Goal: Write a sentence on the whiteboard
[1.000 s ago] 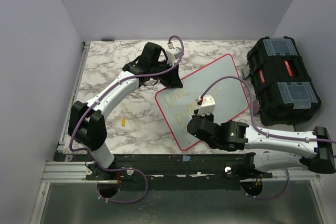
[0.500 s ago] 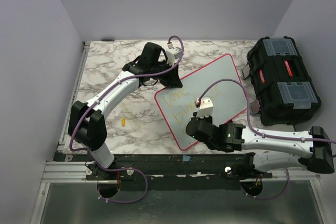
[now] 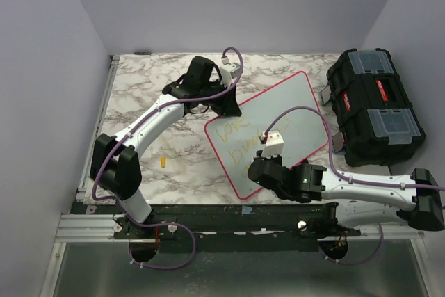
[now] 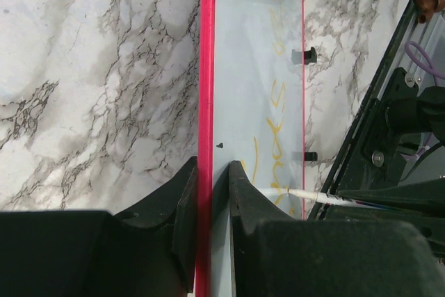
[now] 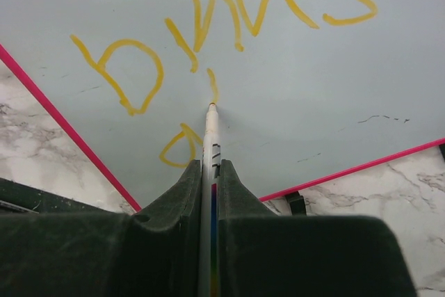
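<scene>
My left fingers clamp the pink-rimmed glossy whiteboard at its edge; my right fingers pinch a thin white marker, tip touching the yellow-orange handwritten sentence.

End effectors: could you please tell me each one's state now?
Left end effector: closed on the glossy pink-rimmed whiteboard.
Right end effector: closed on a thin white marker.

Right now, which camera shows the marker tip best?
Right wrist: the marker tip shows sharp against the whiteboard, at the end of a yellow stroke. Left wrist shows the marker only as a thin white stick, side-on. In the top view it cannot be made out.
</scene>
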You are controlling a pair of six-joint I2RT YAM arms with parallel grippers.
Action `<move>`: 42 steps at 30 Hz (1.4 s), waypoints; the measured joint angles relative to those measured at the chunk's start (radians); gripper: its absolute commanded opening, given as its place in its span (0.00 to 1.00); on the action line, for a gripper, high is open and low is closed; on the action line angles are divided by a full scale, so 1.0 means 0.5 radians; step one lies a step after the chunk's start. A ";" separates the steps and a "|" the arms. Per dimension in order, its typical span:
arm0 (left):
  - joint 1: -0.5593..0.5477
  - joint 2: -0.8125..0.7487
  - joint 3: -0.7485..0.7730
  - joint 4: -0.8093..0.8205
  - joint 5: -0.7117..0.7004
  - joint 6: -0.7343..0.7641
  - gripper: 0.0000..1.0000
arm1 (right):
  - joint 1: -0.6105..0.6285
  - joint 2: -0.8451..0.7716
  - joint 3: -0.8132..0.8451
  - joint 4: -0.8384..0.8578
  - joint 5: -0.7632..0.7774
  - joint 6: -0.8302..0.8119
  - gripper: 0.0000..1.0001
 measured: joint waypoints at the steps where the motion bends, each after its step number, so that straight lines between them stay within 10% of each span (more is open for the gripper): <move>1: 0.000 0.000 0.000 -0.001 0.000 0.000 0.00 | 0.000 0.000 -0.002 -0.003 -0.011 0.011 0.01; 24: 0.002 0.000 0.000 0.017 0.015 0.034 0.00 | 0.013 -0.062 -0.112 -0.178 -0.346 0.271 0.01; 42: -0.005 0.000 0.000 0.011 0.014 0.006 0.00 | -0.008 -0.199 0.186 -0.209 0.089 0.166 0.01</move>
